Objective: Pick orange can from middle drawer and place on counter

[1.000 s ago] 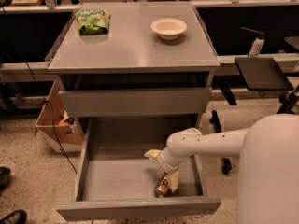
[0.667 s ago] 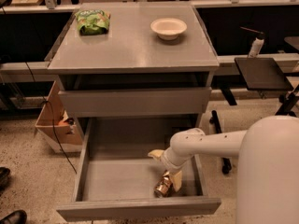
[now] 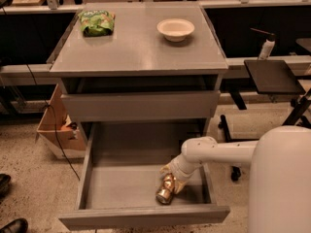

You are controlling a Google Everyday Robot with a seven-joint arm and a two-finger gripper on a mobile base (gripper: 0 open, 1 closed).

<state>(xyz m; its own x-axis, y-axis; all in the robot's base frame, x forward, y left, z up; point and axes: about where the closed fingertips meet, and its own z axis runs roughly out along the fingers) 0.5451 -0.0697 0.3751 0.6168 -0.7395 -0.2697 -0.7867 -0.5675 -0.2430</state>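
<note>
The middle drawer (image 3: 121, 183) is pulled open, and its grey floor shows. The orange can (image 3: 165, 192) lies tilted on the drawer floor near the front right corner. My gripper (image 3: 171, 177) reaches down into the drawer from the right on a white arm. It sits right at the can's upper end and partly covers it. The counter (image 3: 141, 47) is the grey top of the cabinet, above the closed upper drawer front.
A green snack bag (image 3: 96, 22) and a white bowl (image 3: 175, 29) sit on the counter. A black side table (image 3: 273, 75) stands to the right, with a spray bottle (image 3: 267, 46) behind it. A cardboard box (image 3: 57, 126) stands left of the cabinet.
My gripper has moved down and forward in the drawer, from just behind the can onto its upper end. The can has shifted slightly left.
</note>
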